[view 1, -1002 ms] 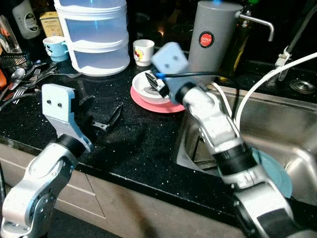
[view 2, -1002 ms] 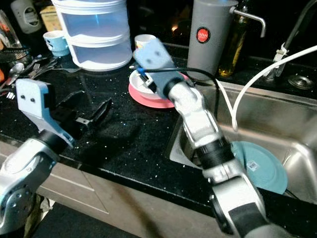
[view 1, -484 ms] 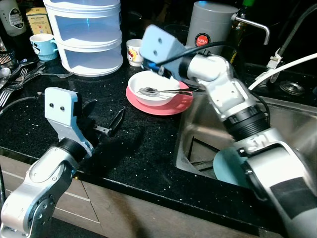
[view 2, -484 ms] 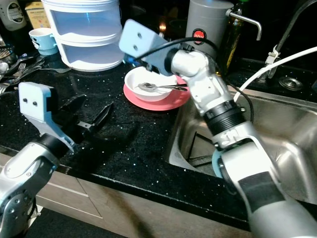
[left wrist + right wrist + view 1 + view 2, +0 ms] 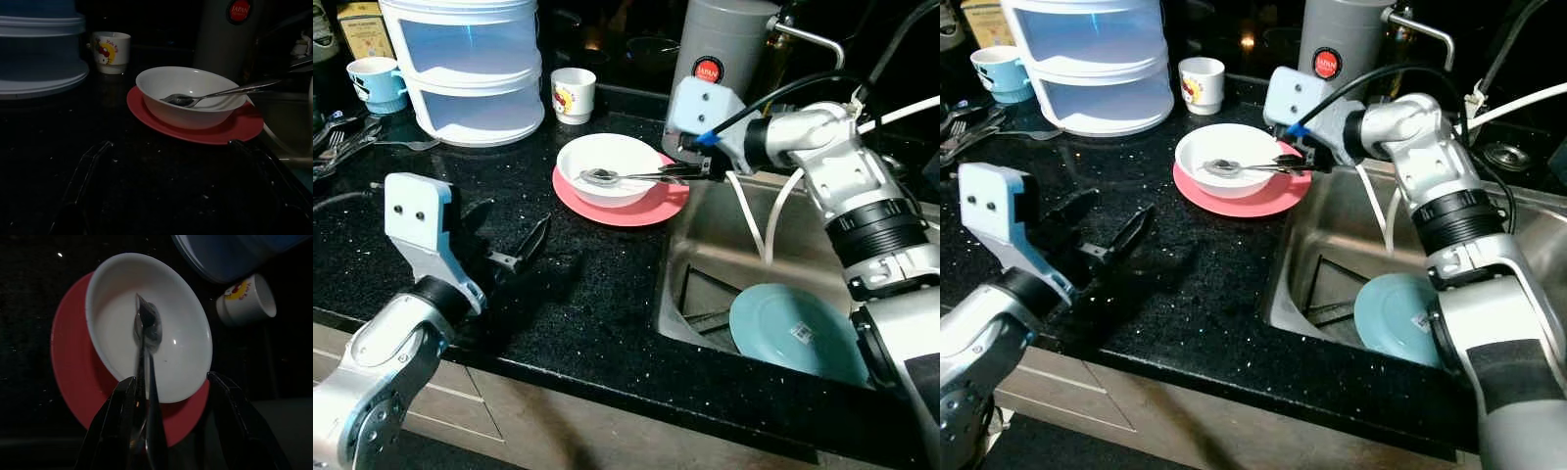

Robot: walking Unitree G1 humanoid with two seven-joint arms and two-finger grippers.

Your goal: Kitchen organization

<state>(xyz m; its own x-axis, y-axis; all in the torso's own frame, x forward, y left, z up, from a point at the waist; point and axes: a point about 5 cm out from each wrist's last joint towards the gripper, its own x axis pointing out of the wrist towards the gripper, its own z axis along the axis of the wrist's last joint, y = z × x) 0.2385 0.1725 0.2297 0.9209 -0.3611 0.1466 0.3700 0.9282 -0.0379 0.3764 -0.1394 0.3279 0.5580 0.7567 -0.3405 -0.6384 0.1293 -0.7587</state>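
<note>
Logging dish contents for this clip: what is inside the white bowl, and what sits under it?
Inside the white bowl lies a metal spoon, its handle over the rim toward the open right gripper. Under the bowl is a red plate; the plate's centre is covered.

A white bowl [image 5: 608,167] sits upright on a red plate [image 5: 626,204], which lies flat on the black desk [image 5: 597,294] just beside the sink [image 5: 783,264]. A metal spoon [image 5: 626,178] rests in the bowl, its handle reaching over the rim toward the sink.
</note>
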